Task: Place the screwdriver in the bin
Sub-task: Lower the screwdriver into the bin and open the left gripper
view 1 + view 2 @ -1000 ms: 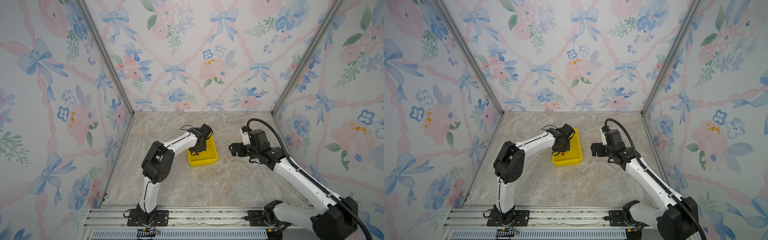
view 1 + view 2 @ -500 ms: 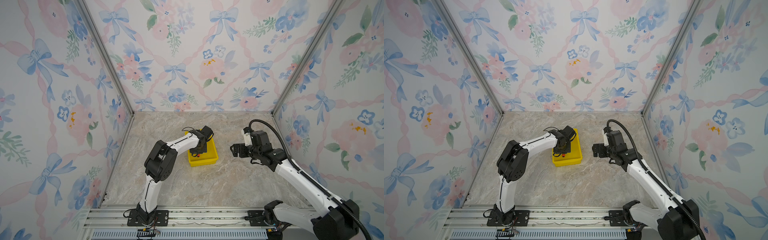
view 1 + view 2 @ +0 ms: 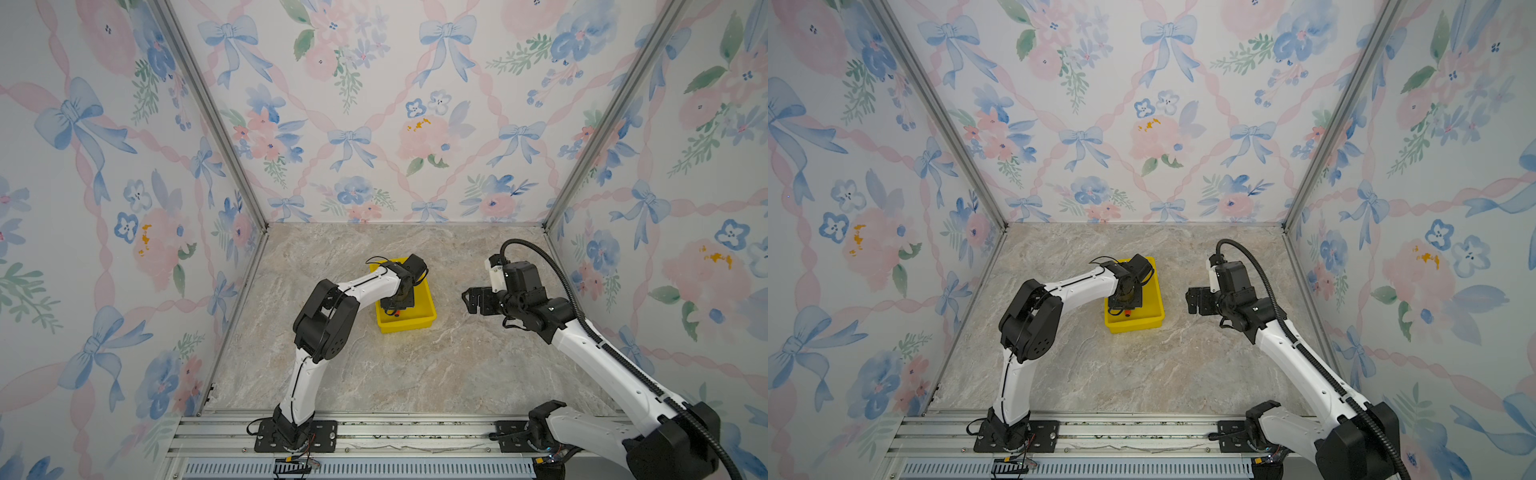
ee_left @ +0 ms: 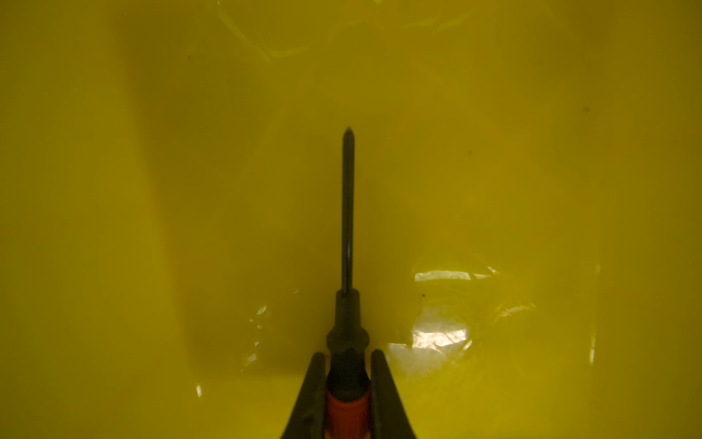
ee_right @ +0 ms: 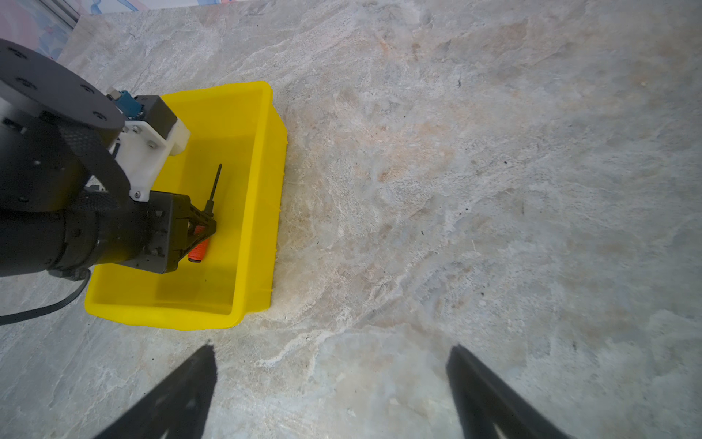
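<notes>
Over the last second I see my left arm fold closer over the bin (image 3: 426, 309), bringing its wrist lower into the tray, while the right arm draws slightly back from it; the bin itself has not shifted on the marble surface (image 3: 415, 374). The left end effector (image 5: 207, 224) is now inside the bin's walls, clamped narrowly on the screwdriver (image 5: 199, 249) at the front of its orange handle, just behind the black collar. In the left wrist view the screwdriver (image 4: 347, 235) points straight ahead from between the fingers (image 4: 309, 395), with nothing but yellow floor (image 4: 152, 190) around it. From the right wrist view the orange handle sits low over the bin floor and the thin shaft reaches toward the bin's far end, clear of the wall nearest the right arm. Whether the tool already touches the floor I cannot tell. The right end effector (image 5: 330, 395) stands wide and empty beside the bin, over bare surface. I judge the carrying done and the release the only step left: the tool is within the bin's footprint, so opening here should drop it inside.
</notes>
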